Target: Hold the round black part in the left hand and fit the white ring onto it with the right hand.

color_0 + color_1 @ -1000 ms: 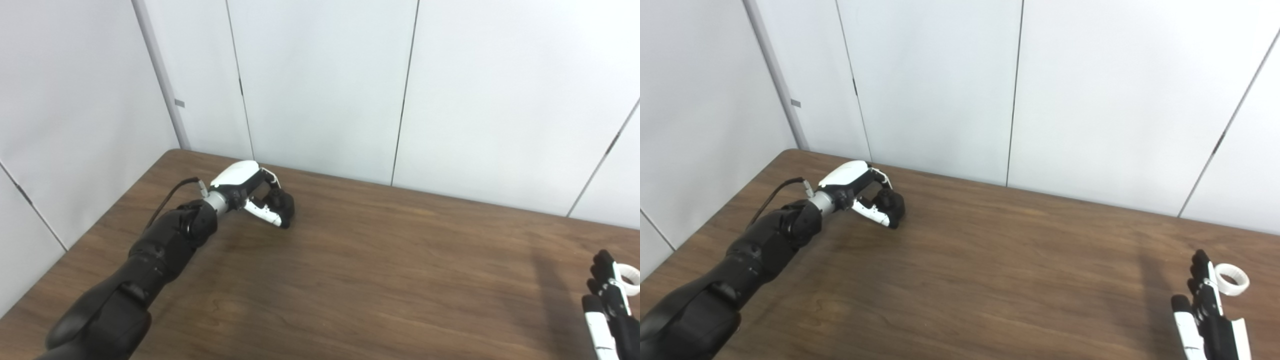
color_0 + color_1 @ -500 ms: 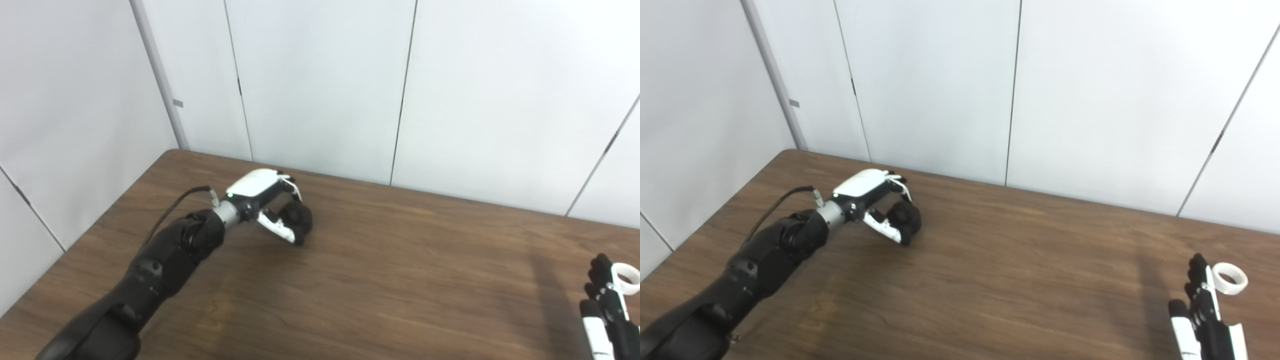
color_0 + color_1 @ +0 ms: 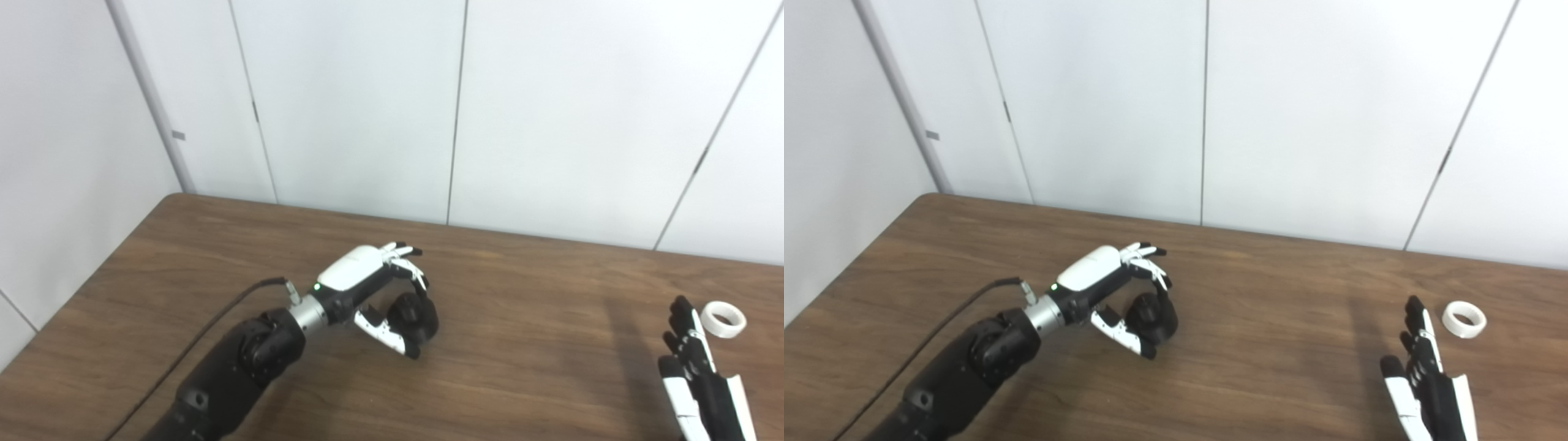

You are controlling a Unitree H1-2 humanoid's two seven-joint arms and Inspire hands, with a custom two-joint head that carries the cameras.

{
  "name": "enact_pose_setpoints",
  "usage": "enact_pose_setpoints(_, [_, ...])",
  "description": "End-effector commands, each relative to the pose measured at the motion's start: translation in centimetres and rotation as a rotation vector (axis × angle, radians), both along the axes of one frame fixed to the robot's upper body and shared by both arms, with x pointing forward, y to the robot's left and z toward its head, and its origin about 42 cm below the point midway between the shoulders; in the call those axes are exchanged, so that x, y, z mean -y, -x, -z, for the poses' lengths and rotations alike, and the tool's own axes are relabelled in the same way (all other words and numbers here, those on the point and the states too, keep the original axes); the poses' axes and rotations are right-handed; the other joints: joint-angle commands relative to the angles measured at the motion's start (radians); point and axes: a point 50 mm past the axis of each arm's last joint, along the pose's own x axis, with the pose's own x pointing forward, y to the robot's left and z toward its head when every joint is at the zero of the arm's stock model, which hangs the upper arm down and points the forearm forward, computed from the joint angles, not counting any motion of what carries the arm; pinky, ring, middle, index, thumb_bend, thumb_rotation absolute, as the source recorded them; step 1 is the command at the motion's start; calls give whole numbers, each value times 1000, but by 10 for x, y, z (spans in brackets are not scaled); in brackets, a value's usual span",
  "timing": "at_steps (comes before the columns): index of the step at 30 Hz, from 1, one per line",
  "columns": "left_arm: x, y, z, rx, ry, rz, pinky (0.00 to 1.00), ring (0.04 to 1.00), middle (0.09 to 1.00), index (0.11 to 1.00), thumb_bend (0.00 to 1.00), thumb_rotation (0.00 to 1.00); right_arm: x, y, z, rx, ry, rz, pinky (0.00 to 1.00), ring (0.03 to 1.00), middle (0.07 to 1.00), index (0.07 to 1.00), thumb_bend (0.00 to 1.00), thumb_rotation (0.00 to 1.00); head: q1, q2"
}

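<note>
the left hand [image 3: 373, 288] has its fingers curled over the round black part [image 3: 416, 313] with the thumb underneath, clamped on it near the middle of the table [image 3: 520, 367], a little toward the far edge. whether the part is lifted clear of the wood or resting on it i cannot tell. the right hand [image 3: 1424, 380] sits low by the near right corner, fingers straight and slightly apart, holding nothing. the white ring [image 3: 1464, 319] lies flat on the table just beyond its fingertips, near the right edge, not touched. the step in hand looks like fetching the ring: the right hand would do best to come down over it and pinch the rim between thumb and fingertip, since the ring is low and could skid on the smooth wood if pushed from the side. meanwhile the left hand should turn the part so its open face is toward the right hand and is not covered by fingers. no containers are in view, so nothing is held in any.
</note>
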Motion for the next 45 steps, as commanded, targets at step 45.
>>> enact_pose_setpoints(45, [11,22,38,-200,-223,161,1000,1000,937,479,525,65,-32,14,-69,149,-29,-1,949,1000,1000,983,498,843,-203,105])
